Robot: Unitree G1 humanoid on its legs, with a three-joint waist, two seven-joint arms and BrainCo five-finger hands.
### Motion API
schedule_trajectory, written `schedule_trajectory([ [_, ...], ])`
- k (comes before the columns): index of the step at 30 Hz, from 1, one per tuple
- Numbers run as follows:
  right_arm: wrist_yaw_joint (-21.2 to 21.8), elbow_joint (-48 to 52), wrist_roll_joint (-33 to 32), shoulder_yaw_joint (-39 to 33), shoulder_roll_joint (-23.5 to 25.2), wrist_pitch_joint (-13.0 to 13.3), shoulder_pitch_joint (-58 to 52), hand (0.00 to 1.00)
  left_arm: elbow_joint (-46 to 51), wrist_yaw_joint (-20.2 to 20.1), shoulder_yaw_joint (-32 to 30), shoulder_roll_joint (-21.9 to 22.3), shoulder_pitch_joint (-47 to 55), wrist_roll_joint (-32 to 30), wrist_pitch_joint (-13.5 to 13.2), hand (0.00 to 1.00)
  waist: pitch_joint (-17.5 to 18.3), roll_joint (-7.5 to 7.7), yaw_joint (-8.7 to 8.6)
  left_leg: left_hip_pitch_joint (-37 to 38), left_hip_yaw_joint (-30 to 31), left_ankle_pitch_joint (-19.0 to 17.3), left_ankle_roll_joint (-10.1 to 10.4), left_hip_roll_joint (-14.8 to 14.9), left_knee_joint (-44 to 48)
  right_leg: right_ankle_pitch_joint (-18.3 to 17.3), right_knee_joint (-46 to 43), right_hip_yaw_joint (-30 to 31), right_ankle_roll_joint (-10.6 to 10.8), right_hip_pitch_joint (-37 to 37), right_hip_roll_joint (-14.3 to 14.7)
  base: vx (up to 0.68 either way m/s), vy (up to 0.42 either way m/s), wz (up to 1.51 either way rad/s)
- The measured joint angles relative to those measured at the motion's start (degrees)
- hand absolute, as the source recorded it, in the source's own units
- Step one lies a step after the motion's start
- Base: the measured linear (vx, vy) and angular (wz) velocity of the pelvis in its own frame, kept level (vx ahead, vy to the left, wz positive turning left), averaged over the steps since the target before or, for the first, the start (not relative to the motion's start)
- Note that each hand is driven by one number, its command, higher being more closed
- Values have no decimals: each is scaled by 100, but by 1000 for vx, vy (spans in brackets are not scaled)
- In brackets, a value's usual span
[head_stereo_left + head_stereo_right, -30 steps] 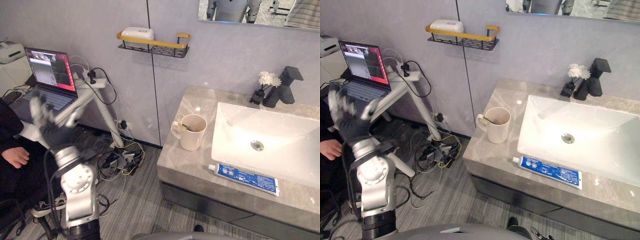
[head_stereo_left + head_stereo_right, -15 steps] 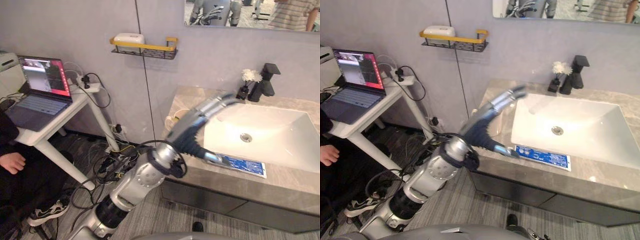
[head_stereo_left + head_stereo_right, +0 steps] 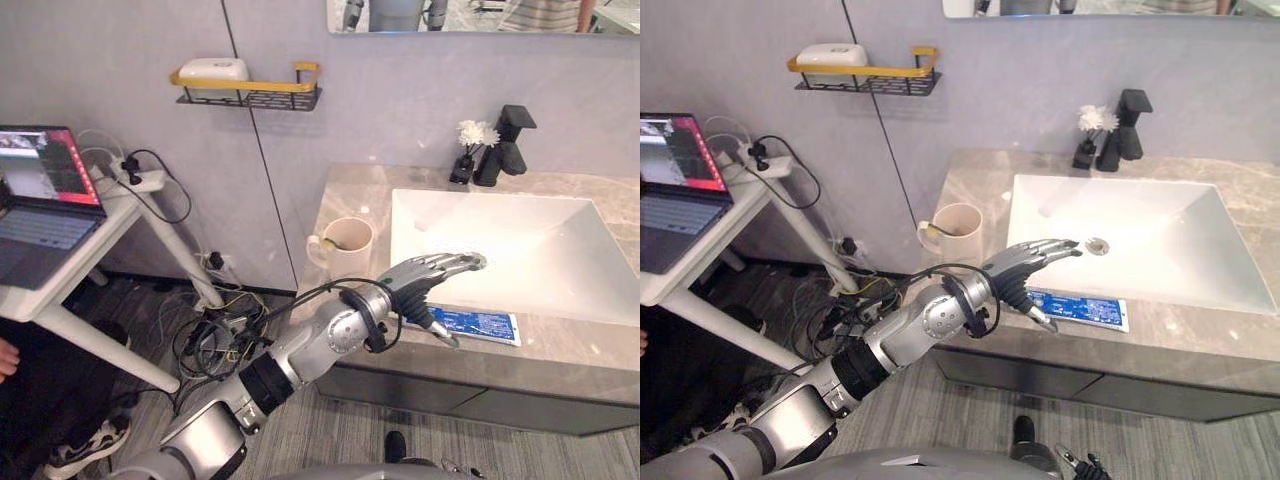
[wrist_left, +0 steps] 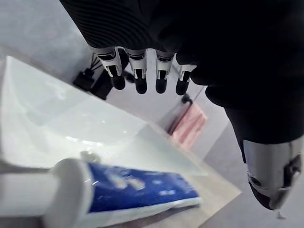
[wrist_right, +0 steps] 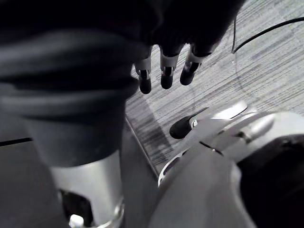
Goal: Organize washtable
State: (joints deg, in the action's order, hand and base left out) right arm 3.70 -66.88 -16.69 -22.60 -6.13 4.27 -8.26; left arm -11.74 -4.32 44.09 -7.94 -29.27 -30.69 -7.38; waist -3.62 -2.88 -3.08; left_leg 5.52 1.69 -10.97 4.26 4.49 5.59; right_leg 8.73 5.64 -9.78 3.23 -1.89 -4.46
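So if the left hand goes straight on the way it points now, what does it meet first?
The left hand points across the white sink basin, free air there. Its wrist view sets the black tap off to the side of the fingers' path, so probably not that; depth is unclear.

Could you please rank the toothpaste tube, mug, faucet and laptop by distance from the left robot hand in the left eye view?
1. toothpaste tube, right below the left robot hand
2. mug, left of the sink
3. faucet, behind the sink
4. laptop, far left
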Motion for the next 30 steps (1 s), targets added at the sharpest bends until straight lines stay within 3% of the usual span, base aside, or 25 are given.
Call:
schedule_trajectory([
  [13,-114,115,-4,-236,65,-3,136,0,-366,54,-85,-184,0,-22,89,0,-257,-129,-133,224,-63,-35,63,81,-131,-91,3,-18,8,85,33,66,-1,-2],
  [14,-117,118,-4,-240,64,-2,152,0,-370,59,-86,-185,0,-69,89,100,-260,-124,-133,248,-66,-35,63,75,-131,-95,4,-20,13,86,27,47,4,-1],
  [25,-139,131,-7,-248,66,2,287,0,-410,119,-80,-141,4,-234,42,100,-423,-107,-136,237,-58,-34,63,76,-112,-146,6,-35,50,88,24,-4,0,0],
  [30,-141,158,-10,-238,71,4,291,0,-439,249,-136,-126,-2,-240,68,100,-422,-121,-272,251,-63,-38,69,88,-128,-142,6,-40,38,90,33,7,1,-1],
])
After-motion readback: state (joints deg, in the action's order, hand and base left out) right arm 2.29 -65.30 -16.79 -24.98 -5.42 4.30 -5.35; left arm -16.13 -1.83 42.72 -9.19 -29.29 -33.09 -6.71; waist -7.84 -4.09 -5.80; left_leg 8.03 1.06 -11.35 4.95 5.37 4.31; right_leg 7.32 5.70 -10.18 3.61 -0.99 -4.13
